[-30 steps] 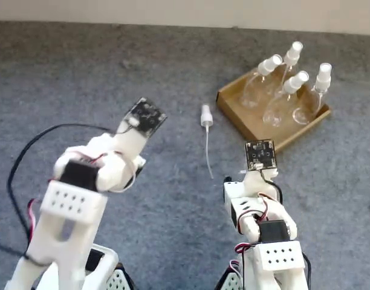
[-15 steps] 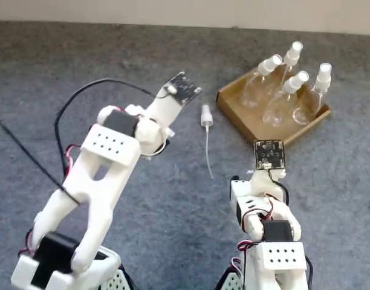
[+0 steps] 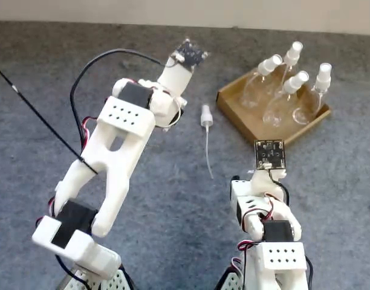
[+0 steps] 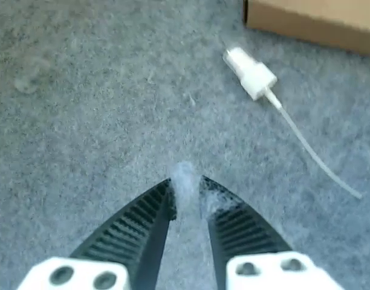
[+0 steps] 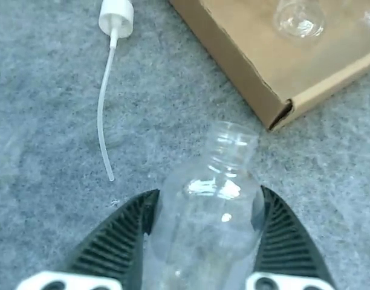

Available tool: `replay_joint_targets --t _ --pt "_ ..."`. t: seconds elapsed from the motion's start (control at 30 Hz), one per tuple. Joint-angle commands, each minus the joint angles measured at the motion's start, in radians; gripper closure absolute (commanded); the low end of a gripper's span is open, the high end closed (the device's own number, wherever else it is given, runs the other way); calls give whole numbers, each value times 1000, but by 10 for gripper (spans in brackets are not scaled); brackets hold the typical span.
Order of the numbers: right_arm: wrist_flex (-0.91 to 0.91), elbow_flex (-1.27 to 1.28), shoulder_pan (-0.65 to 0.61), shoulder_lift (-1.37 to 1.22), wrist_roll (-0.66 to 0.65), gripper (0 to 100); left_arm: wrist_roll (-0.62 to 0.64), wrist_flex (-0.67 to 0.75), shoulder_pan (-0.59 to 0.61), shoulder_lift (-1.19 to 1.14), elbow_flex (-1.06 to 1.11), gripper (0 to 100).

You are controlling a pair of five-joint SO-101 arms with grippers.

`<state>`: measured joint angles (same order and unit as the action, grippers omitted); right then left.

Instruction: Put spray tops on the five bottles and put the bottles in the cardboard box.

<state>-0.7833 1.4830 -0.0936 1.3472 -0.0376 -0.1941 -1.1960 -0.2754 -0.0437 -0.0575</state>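
Grey carpet worktop [image 3: 46,66]: left jaws, barely apart, must widen for the spray top [image 4: 250,74] at the box's [image 3: 238,118] nine o'clock; right jaws clamp the bottle [image 5: 212,205].

The table [image 3: 112,54] was a mottled grey. The cardboard box [image 3: 233,113] was tan, and the bottles [image 3: 275,107] in it were clear with white tops. The loose spray top [image 3: 205,116] was white, its tube translucent. The left arm [image 3: 118,151] and right arm [image 3: 280,257] were white with black motors. The left hand [image 4: 186,187] and right hand [image 5: 209,194] were black and ribbed. The right one's bottle [image 5: 212,181] was clear.
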Motion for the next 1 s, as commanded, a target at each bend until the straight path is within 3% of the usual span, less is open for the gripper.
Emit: replay_joint_targets --t 0.0,0.23,0.47,0.8,0.97 --pt "21 -8 10 15 11 847 69 -97 -13 -54 -206 979" --pt "21 -5 10 15 11 847 198 -167 -18 -277 -444 973" --pt "21 -5 10 15 9 847 353 -206 -50 -486 -608 827" --pt "21 -5 10 15 5 847 525 -201 -74 -771 -878 821" --pt "21 -5 10 15 3 847 534 -209 -77 -895 -1047 821"
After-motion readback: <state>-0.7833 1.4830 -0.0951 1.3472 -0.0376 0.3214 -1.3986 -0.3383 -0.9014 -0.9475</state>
